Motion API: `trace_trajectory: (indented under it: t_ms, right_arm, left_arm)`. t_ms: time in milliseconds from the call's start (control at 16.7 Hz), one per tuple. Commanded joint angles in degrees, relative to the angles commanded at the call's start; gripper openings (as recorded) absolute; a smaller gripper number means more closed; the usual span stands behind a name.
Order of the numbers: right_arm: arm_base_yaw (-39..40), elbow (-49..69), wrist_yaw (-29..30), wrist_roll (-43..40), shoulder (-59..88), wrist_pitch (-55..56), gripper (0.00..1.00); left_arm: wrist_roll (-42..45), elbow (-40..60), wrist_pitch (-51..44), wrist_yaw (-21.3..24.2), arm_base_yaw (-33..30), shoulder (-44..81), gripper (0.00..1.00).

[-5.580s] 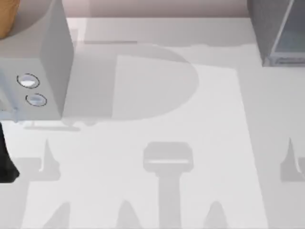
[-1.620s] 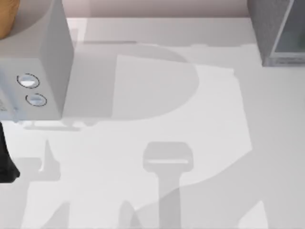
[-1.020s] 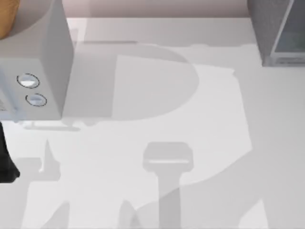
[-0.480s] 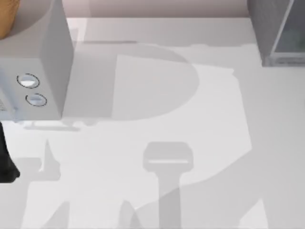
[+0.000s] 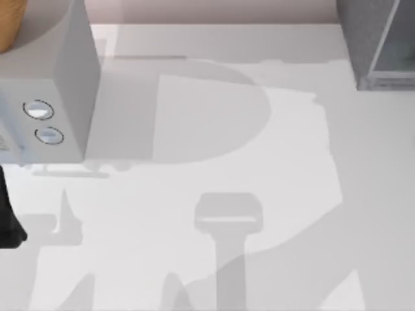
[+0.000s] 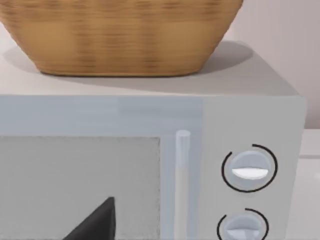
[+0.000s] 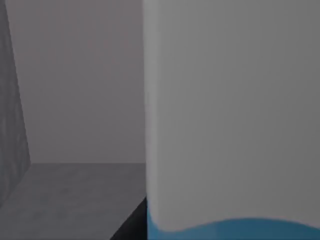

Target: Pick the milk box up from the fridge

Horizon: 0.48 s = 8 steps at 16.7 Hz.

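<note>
Inside the fridge [image 5: 379, 39] at the desk's far right, the milk box [image 7: 230, 115] now looms right before the right claw; whether it is gripped, I cannot tell.

Pale table [image 5: 194, 175] under soft shadows, pinkish wall [image 5: 214, 10] behind.

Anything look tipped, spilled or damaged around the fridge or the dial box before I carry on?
Nothing stands out. The milk box stands upright inside the fridge, very close to the right wrist camera, on the dark shelf. The wicker basket sits level on the dial box at the table's left. No spill or damage shows.
</note>
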Motion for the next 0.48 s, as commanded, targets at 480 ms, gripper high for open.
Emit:
trace_trajectory:
  t_ms: [480]
  right_arm:
    - [0.0,1.6,-0.1,0.1,-6.3,-8.2,0.00]
  left_arm:
    - [0.0,0.0,0.0,0.0,0.0,0.0,1.00]
